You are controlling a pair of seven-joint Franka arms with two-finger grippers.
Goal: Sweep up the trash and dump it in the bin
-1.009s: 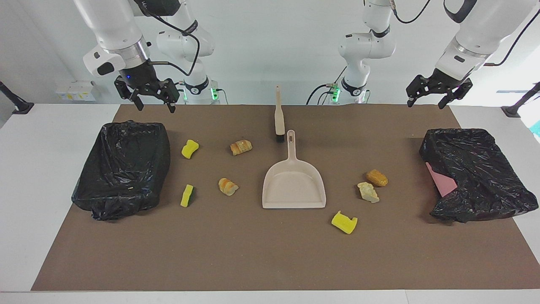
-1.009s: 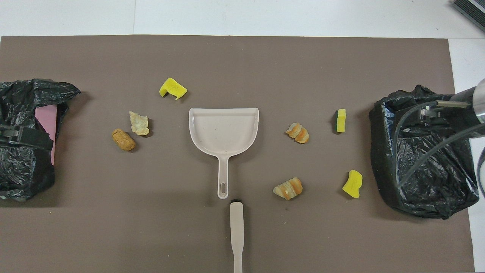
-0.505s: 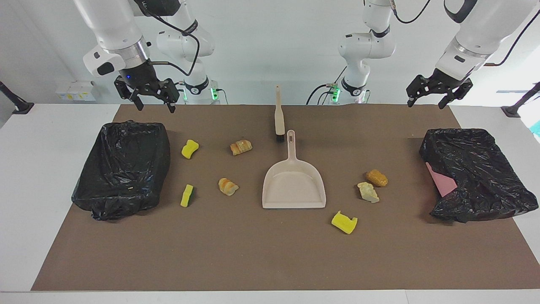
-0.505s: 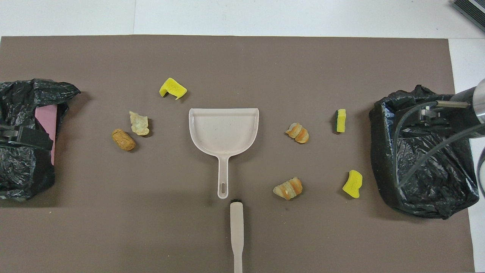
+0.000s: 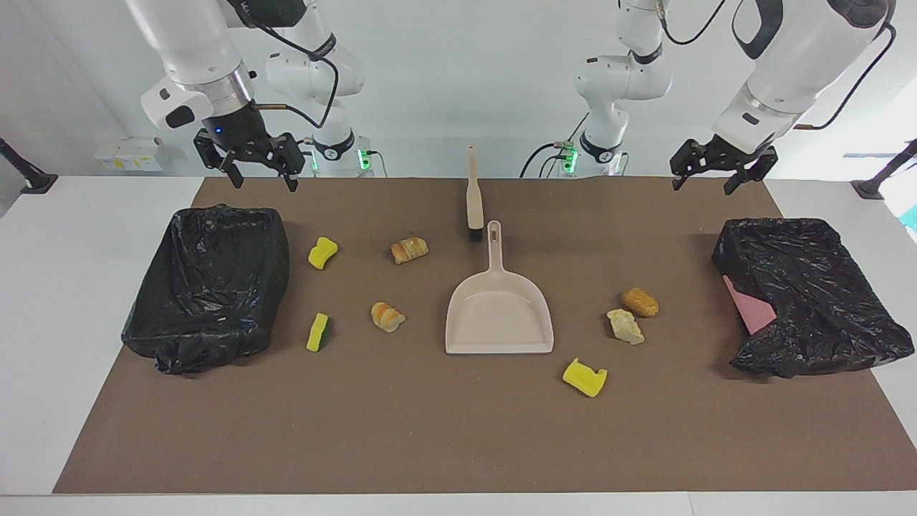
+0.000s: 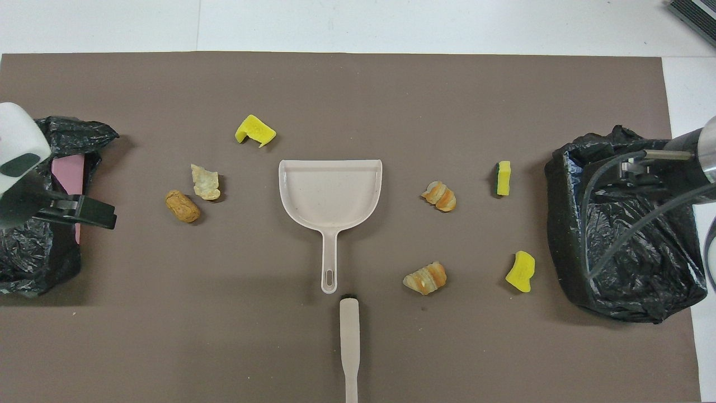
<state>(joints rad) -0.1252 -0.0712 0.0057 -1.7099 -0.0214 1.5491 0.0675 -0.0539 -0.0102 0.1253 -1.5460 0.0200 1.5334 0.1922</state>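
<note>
Tabletop (image 5: pixel 458 444) carries a brown mat, with the dustpan (image 5: pixel 499 315) at its middle as reference. Two black-bagged bins stand well apart from the dustpan, one (image 5: pixel 208 287) toward the right arm's end, one (image 5: pixel 809 294) toward the left arm's end. Right pincer (image 5: pixel 259 172) hangs high, fingers spread wide, empty; left pincer (image 5: pixel 713 174) hangs high, likewise spread and empty. Brush (image 5: pixel 473 197) lies just beside the dustpan's handle tip, nearer to the robots. Trash, seven pieces, lies scattered round the dustpan: four (image 5: pixel 387 317) toward the right arm's end, three (image 5: pixel 625 326) toward the left arm's end, none in the pan. Judgement: sweeping not yet begun; tools untouched. Next move calls for one pincer taking the brush handle, the other the dustpan handle.
</note>
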